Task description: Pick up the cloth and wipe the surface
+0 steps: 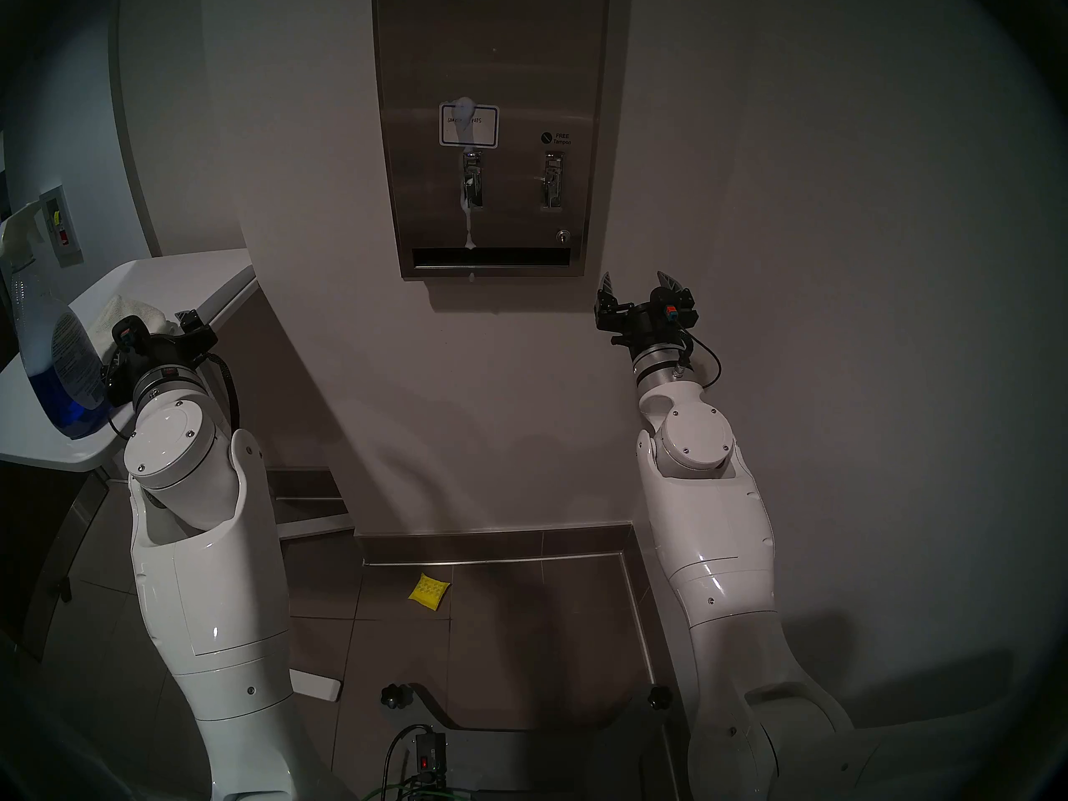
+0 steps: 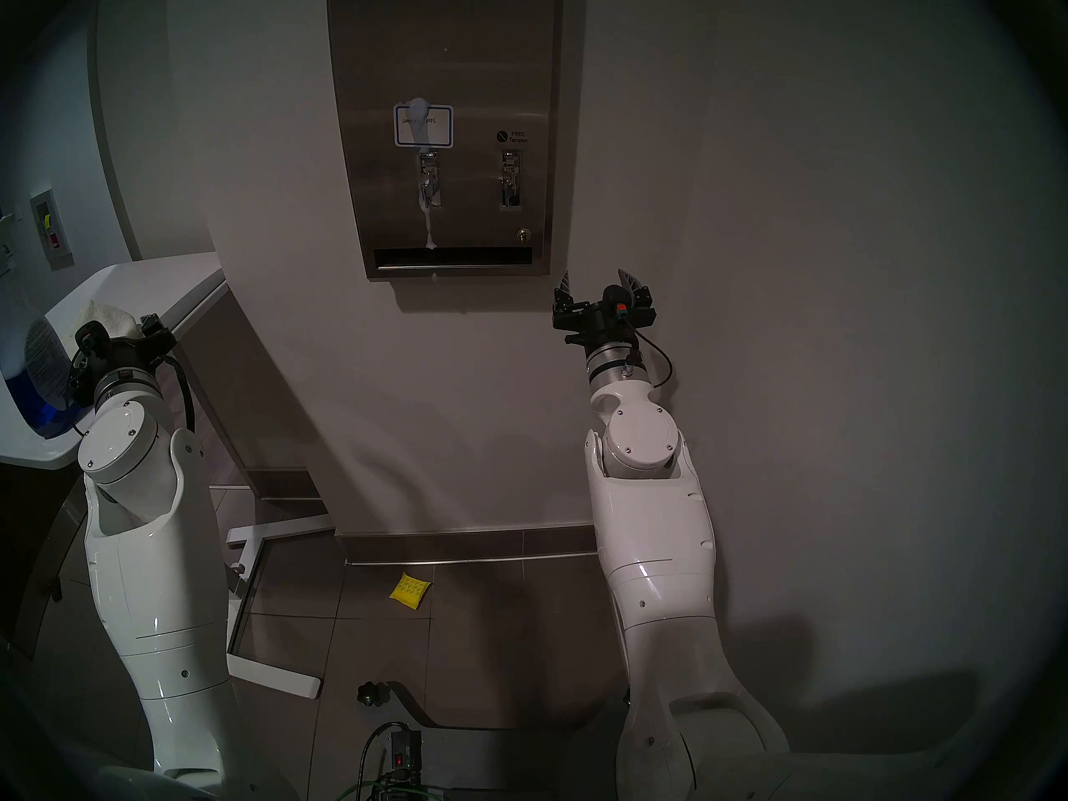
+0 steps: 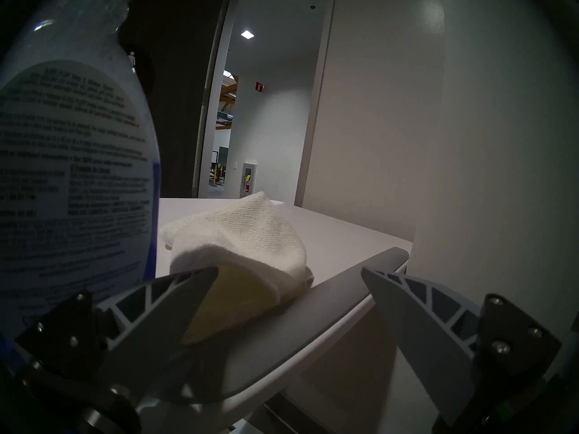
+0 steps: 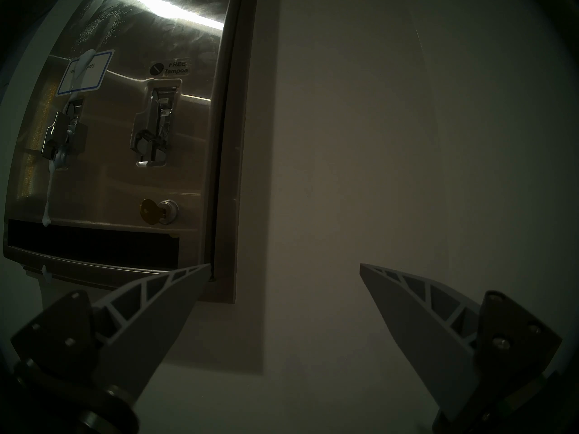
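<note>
The cloth (image 3: 247, 236), an off-white terry towel, lies bunched on the white countertop (image 3: 338, 236); a pale yellow patch shows under its near fold. My left gripper (image 3: 289, 270) is open just short of the cloth at the counter's edge, holding nothing. From the head, the cloth (image 1: 124, 314) peeks out behind that gripper (image 1: 159, 326). The surface, a stainless-steel dispenser front (image 1: 508, 60), hangs on the wall. A white foam streak (image 1: 469, 216) runs from its blue-bordered label (image 1: 468, 125) down to the dark slot (image 1: 491, 256). My right gripper (image 1: 634, 279) is open and empty, below the dispenser's right corner (image 4: 125, 179).
A spray bottle (image 1: 58, 366) of blue liquid stands on the counter right beside my left wrist and fills the left of the left wrist view (image 3: 72, 173). A small yellow pad (image 1: 429, 590) lies on the tiled floor. A key (image 4: 150, 211) sits in the dispenser's lock.
</note>
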{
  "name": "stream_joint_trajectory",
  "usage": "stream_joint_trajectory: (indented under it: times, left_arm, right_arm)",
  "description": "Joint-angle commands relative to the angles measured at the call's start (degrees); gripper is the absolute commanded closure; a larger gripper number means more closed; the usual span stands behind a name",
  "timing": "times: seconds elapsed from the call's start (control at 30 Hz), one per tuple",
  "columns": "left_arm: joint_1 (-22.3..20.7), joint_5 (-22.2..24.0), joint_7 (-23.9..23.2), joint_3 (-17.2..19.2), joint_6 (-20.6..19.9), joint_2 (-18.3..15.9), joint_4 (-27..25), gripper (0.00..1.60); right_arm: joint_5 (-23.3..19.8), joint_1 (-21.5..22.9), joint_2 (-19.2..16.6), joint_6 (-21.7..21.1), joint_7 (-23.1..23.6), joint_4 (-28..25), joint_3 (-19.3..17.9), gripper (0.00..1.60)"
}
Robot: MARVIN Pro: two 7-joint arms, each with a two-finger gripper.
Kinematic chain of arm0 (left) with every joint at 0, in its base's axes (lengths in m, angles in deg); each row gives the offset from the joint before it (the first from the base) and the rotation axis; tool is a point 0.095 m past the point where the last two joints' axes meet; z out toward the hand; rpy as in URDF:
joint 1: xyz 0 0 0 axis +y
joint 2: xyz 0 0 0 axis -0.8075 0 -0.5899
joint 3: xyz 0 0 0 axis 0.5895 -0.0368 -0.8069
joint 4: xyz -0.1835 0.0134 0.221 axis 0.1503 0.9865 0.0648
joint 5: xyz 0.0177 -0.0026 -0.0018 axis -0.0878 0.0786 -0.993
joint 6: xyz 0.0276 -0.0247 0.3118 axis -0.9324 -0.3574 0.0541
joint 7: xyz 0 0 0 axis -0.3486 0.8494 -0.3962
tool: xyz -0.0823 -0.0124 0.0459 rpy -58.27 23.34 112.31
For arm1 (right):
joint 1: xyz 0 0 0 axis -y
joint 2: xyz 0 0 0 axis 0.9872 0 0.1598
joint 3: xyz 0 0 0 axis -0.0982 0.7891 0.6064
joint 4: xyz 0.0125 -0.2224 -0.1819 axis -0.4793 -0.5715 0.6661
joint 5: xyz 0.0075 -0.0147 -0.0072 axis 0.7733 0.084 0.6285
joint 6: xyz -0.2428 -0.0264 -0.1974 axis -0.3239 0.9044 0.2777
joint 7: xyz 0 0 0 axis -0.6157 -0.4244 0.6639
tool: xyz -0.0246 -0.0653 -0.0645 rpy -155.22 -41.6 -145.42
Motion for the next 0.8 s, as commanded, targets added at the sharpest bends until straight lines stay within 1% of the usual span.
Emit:
stream_joint_trajectory:
  times: [0.0, 0.13, 0.43, 0.53, 0.67, 0.7, 0.73, 0.77]
  left_arm:
    - [-1.6, 0.6, -0.3, 0.4, 0.7, -0.5, 0.2, 0.0]
    - [-3.1, 0.9, -0.1, 0.9, 1.6, -1.5, 2.6, 0.0]
    - [-7.5, 0.7, -1.0, 2.6, 4.5, -5.8, 8.7, 0.0]
    - [-8.1, 1.1, -1.6, 2.9, 5.3, -6.5, 9.7, 0.0]
    - [-7.8, 1.8, -3.2, 2.8, 6.6, -7.1, 9.7, 0.0]
    - [-7.4, 2.4, -4.3, 2.5, 7.2, -7.2, 9.3, 0.25]
    - [-6.9, 2.5, -5.1, 2.1, 7.7, -7.5, 9.0, 1.41]
    - [-6.9, 2.5, -5.1, 2.1, 7.7, -7.5, 9.0, 1.41]
  right_arm:
    - [-0.1, 1.7, 0.1, 0.3, 0.1, -2.1, 0.1, 0.0]
    - [-0.1, 1.7, 0.0, 0.3, 0.0, -2.0, 0.1, 0.0]
    - [-0.2, 1.7, -0.1, 0.3, -0.1, -2.0, 0.2, 0.0]
    - [-0.3, 1.7, -0.1, 0.3, -0.1, -2.0, 0.3, 0.0]
    - [-0.3, 1.7, -0.1, 0.3, -0.2, -2.0, 0.3, 0.0]
    - [-0.3, 1.7, -0.2, 0.3, -0.2, -2.0, 0.3, 0.0]
    - [-0.3, 1.7, -0.2, 0.3, -0.2, -1.9, 0.4, 0.0]
    - [-0.3, 1.7, -0.2, 0.3, -0.2, -1.9, 0.4, 0.0]
